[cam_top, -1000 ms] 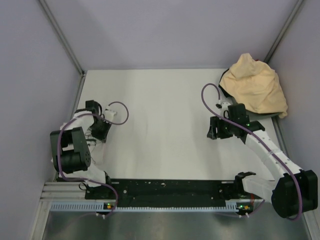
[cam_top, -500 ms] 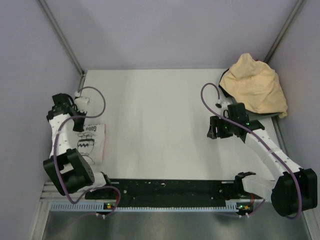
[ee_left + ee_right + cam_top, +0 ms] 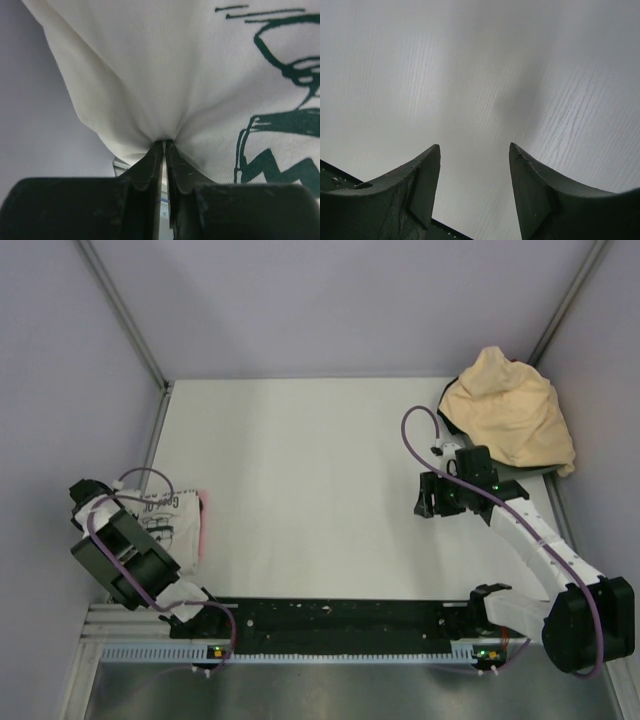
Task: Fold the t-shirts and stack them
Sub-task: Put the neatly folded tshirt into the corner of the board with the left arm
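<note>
The white t-shirt point(image 3: 172, 526) with black lettering and a cartoon print lies at the table's left edge, and a pink shirt edge point(image 3: 203, 512) shows along its right side. My left gripper point(image 3: 98, 502) is at the far left, shut on a pinch of the white cloth point(image 3: 150, 75). In the left wrist view its fingertips point(image 3: 159, 150) are closed, with the fabric bunching from them. The pale yellow-tan shirt point(image 3: 510, 412) is heaped at the back right, with dark cloth point(image 3: 447, 420) showing under its edge. My right gripper point(image 3: 424, 498) is open and empty over bare table point(image 3: 470, 75).
Grey walls with metal corner rails point(image 3: 125, 315) close in the table on the left, back and right. The black base rail point(image 3: 340, 618) runs along the near edge. The right arm's purple cable point(image 3: 410, 435) loops above its wrist.
My left arm has swung out to the far left and nearer, holding the white shirt, which shifted left with it. The pink edge has come into view. The right arm has not moved.
</note>
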`<state>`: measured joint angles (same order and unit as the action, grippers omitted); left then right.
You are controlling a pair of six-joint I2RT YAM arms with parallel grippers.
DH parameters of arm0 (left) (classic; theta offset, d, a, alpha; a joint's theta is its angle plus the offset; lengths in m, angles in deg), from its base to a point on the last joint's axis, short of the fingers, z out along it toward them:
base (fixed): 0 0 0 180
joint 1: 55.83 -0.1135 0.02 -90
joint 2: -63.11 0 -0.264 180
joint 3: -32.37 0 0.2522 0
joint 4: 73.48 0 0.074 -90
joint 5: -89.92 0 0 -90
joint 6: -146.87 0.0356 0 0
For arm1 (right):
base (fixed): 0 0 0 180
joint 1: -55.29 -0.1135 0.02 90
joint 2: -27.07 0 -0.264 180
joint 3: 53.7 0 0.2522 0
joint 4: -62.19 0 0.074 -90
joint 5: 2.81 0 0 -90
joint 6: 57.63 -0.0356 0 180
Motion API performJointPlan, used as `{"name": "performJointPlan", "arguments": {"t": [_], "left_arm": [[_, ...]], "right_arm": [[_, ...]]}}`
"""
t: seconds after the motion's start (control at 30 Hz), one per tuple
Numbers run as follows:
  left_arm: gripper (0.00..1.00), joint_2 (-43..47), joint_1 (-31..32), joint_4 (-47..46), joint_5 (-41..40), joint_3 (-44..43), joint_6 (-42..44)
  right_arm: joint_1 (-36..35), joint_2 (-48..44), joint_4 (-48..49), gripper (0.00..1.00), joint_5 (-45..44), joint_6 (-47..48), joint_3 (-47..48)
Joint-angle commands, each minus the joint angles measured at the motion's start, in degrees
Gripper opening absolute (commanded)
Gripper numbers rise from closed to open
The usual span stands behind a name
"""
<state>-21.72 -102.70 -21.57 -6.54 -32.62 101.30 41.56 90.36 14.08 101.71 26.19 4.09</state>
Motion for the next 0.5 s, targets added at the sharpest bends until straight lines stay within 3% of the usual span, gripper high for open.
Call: {"name": "performJointPlan", "arguments": {"t": [0.0, 0.2, 0.33, 0.47], "left_arm": [[0.14, -2.7, -2.26, -5.02, -1.64, -0.1, 1.98], [0.22, 0.2, 0.8, 3.85, 9.26, -9.32, 1.29], [0.23, -1.55, 5.03, 3.86, 9.27, -14.6, -0.74], [0.14, -10.15, 6.88, 3.68, 5.07, -21.35, -3.64]], "right_arm": [[0.29, -0.09, 0.51, 0.57, -0.2, 0.55, 3.08], [0.29, 0.34, 0.51, 0.57, -0.2, 0.73, 3.25], [0.29, 0.44, 0.42, 0.57, -0.28, 0.81, 3.43], [0.29, 0.26, 0.42, 0.57, -0.72, 0.9, 3.34]]}}
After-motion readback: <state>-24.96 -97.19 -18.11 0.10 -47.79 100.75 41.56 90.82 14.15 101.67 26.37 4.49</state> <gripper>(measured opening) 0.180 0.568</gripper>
